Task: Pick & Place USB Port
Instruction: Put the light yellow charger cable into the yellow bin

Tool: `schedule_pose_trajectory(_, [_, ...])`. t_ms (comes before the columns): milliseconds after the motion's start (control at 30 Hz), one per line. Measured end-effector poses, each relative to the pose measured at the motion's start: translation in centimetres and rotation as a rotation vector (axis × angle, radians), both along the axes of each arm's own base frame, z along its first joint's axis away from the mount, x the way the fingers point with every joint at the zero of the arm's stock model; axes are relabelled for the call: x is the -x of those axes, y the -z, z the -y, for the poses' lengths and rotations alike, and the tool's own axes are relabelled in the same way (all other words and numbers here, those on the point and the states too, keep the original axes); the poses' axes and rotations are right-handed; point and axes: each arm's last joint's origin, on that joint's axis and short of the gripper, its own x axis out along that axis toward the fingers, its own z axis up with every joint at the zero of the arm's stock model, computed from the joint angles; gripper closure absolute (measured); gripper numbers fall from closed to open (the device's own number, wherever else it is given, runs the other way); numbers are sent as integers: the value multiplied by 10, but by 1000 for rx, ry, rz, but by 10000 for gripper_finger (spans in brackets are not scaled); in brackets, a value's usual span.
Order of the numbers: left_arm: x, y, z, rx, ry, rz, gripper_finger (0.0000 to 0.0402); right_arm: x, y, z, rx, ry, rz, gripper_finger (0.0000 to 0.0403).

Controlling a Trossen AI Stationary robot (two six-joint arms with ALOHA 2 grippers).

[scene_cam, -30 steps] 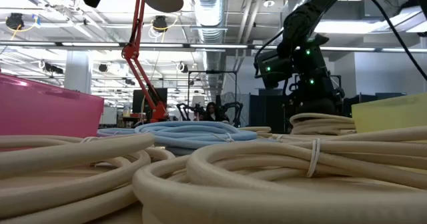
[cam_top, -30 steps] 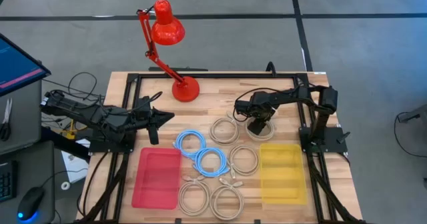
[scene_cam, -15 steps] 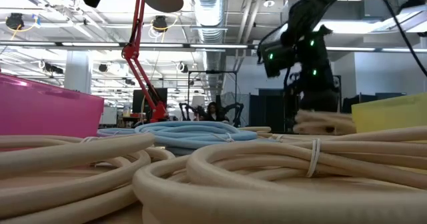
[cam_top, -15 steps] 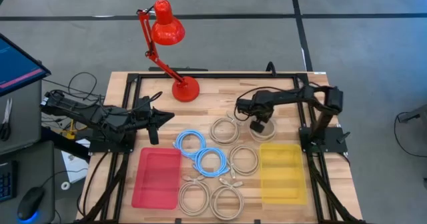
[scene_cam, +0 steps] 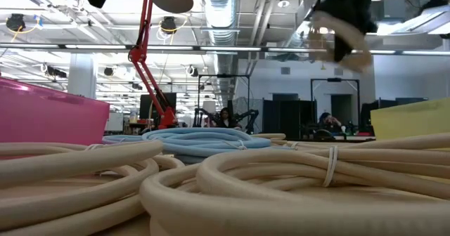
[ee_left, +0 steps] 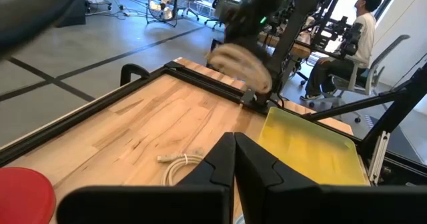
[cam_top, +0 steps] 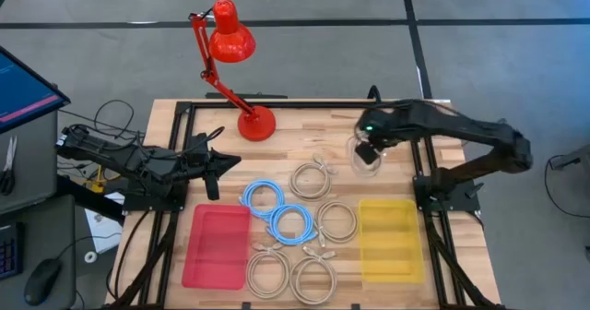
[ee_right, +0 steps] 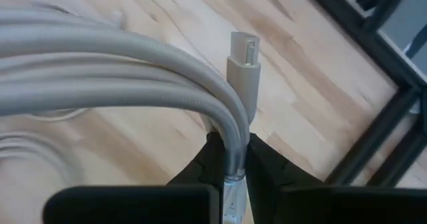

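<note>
My right gripper [cam_top: 367, 150] is shut on a coiled cream USB cable [cam_top: 362, 155], high above the table right of centre. The coil also shows in the low view [scene_cam: 336, 45] and in the left wrist view [ee_left: 241, 59]. Its plug [ee_right: 241, 59] sticks out past the fingers. My left gripper [cam_top: 218, 166] waits shut and empty at the table's left side. Several more cream coils [cam_top: 312, 179] and two blue coils [cam_top: 277, 210] lie flat on the table's middle. My right gripper pinches several strands of the cream coil [ee_right: 232, 132] between its two fingers, close behind the plug end. The fingers come from above, pointing down, and lie across the strands. The coil hangs below the fingers, lifted clear of the table.
A yellow bin [cam_top: 390, 239] stands on the near right, below the held coil's near side. A red bin [cam_top: 217, 245] stands on the near left. A red desk lamp [cam_top: 255, 123] stands at the far middle. A black frame [cam_top: 295, 104] rims the table. People sit in the room beyond.
My right gripper has risen from the table with the cream coil and gone a little toward the far edge. The coil, which lay flat on the table, now hangs lifted clear below the fingers.
</note>
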Motion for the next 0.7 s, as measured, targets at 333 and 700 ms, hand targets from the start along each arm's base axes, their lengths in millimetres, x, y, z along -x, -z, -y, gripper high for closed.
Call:
schedule_pose_trajectory(333, [0,0,0,0,0,0,395,40,-39,-57,-71,51,61,379])
schedule_pose_trajectory(700, [0,0,0,0,0,1,395,26,-20,-122,-158,79,19,379])
